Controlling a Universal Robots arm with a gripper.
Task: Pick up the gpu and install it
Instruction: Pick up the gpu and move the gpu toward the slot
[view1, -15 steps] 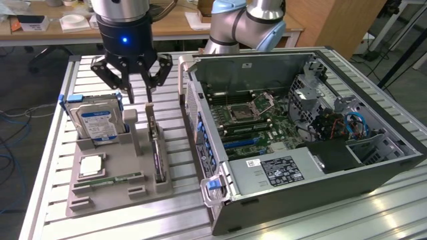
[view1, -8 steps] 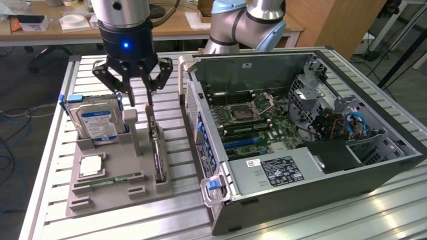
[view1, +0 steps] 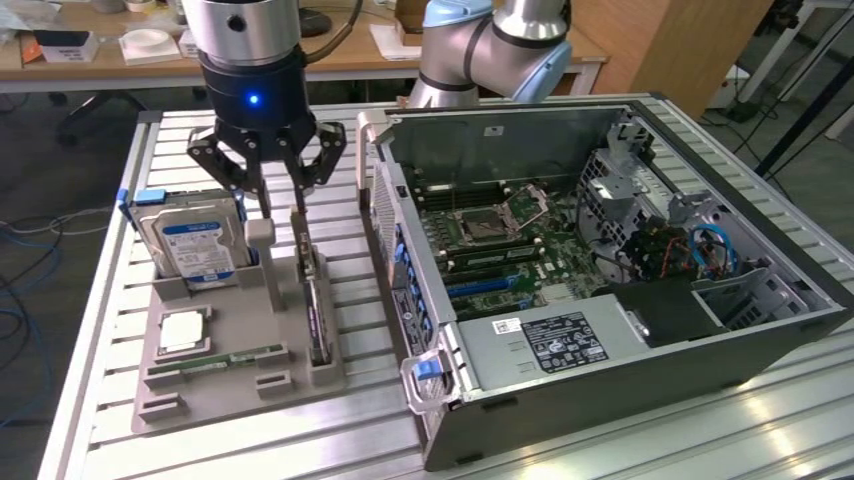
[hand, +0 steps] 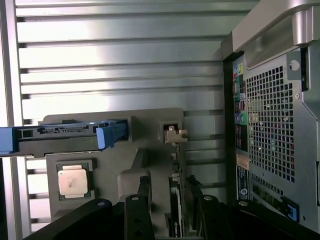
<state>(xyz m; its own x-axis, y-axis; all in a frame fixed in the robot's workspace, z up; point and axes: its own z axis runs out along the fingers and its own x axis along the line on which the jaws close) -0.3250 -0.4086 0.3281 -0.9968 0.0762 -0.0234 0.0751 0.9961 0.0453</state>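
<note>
over the parts tray (view1: 214, 405) | gripper (view1: 278, 200) spread just above the gpu (view1: 315, 300), nothing pinched | gpu upright in tray, unlifted | install into computer case (view1: 641, 400) not done

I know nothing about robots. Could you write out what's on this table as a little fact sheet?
claw: open, hanging right over the graphics card, holding nothing
graphics card: standing on edge in a slot of the gray tray, not yet in the computer
hard drive: upright in the tray, blue-and-white label
processor chip: flat in a tray pocket
memory stick: standing on its long edge near the chip
computer case: side open, on the exterior view's right of the tray
</note>
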